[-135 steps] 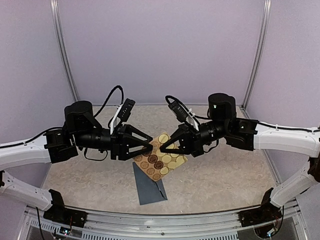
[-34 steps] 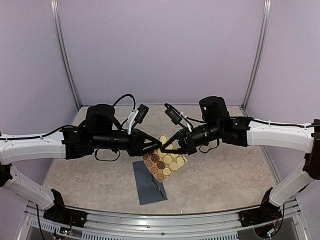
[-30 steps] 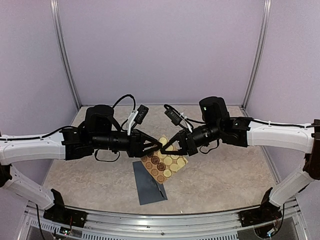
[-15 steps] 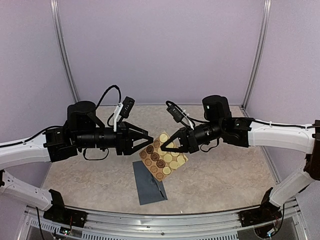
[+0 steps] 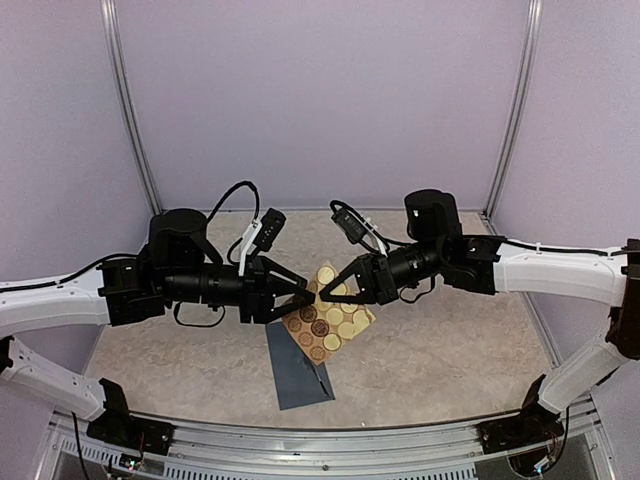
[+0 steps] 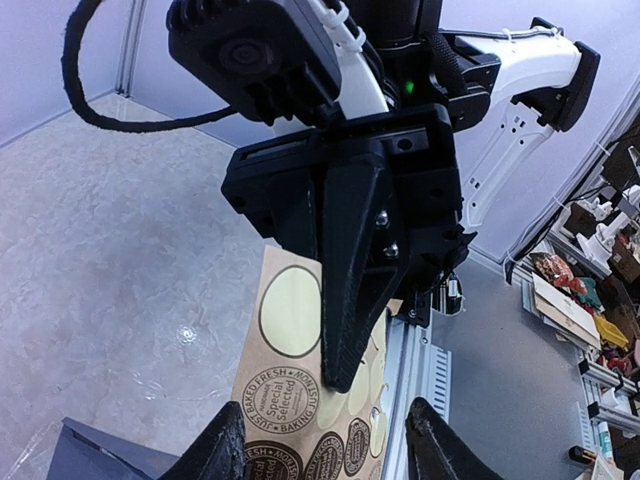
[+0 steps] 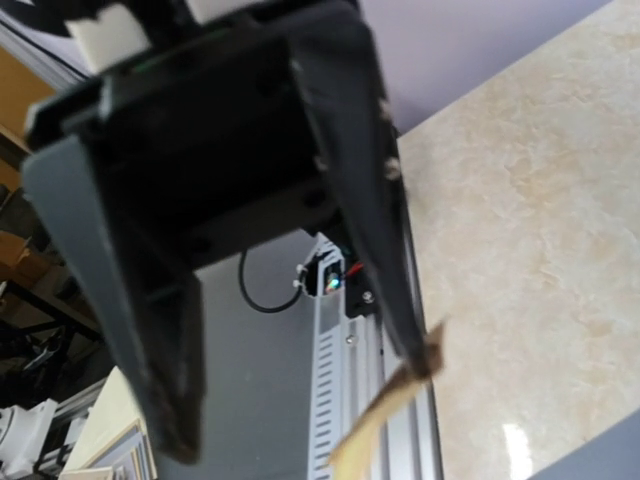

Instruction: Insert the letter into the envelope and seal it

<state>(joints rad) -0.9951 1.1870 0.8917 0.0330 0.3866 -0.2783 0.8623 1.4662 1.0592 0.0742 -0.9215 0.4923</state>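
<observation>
The slate blue-grey envelope point(image 5: 297, 368) lies flat at the front centre of the table; its corner shows in the left wrist view point(image 6: 90, 455). The letter is not in view. My right gripper point(image 5: 324, 294) is shut on the top of a tan sticker sheet point(image 5: 332, 318) and holds it tilted above the table. One finger of it lies across the sheet's face point(image 6: 345, 300). My left gripper point(image 5: 300, 296) is open, with a finger on each side of the sheet point(image 6: 290, 400). One left finger point(image 7: 395, 290) touches the sheet's corner. The sheet shows edge-on point(image 7: 385, 420) in the right wrist view.
The marbled beige tabletop point(image 5: 450, 340) is ringed by lilac walls. A metal rail point(image 5: 320, 440) runs along the near edge. Both arms reach in from the sides and meet just behind the envelope.
Over the last half second my left gripper has moved back right, up to the sticker sheet. My right gripper still holds the sheet in about the same place.
</observation>
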